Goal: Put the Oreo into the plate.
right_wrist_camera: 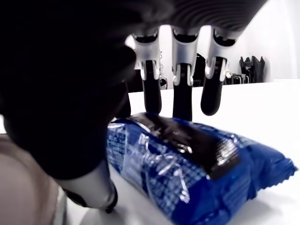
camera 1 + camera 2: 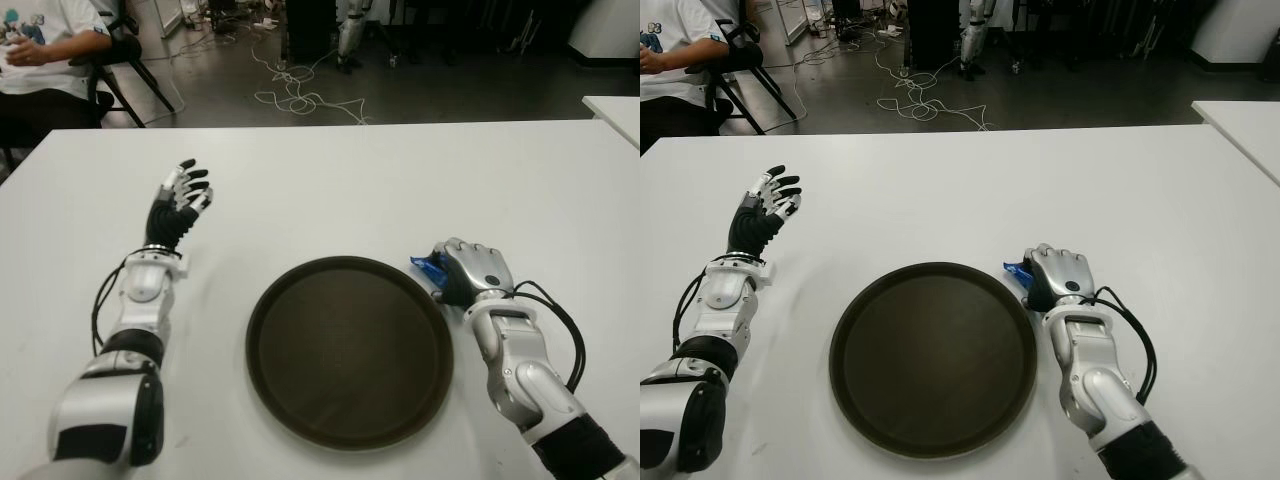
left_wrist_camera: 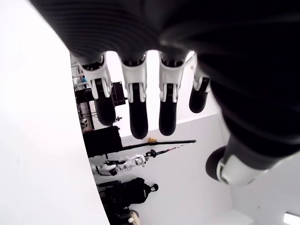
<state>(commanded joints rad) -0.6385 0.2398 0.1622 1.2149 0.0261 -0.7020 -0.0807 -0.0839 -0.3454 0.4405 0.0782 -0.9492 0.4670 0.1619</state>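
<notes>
- The Oreo (image 1: 197,164), a blue wrapped packet, lies on the white bench (image 2: 400,180) just beside the right rim of the plate (image 2: 349,348), on the side away from the robot's left arm.
- The right hand (image 2: 475,272) sits over the packet, knuckles up; in the eye views only a blue corner of the wrapper shows, poking out past the hand toward the plate.
- In the right wrist view the packet lies flat under the palm. Three fingers (image 1: 183,89) hang down past its far edge, set side by side with small gaps, their dark tips reaching the top of the wrapper or just behind it.
- The thumb (image 1: 89,187) comes down on the near side of the packet, by the plate's rim, so the Oreo lies between thumb and fingers.
- The fingers are curled over the packet, but whether they actually press on it is hard to tell from this angle; it looks more like a loose cage than a firm pinch, and the packet rests on the bench.
- The plate is a round dark tray with a low rim and holds nothing.
- The left hand (image 2: 180,205) shows well to the left of the plate, raised off the bench with its fingers (image 3: 138,112) spread and straight, gripping nothing.
- A person (image 2: 40,45) sits on a chair beyond the bench's far left corner, and cables (image 2: 300,95) lie tangled on the floor behind.
</notes>
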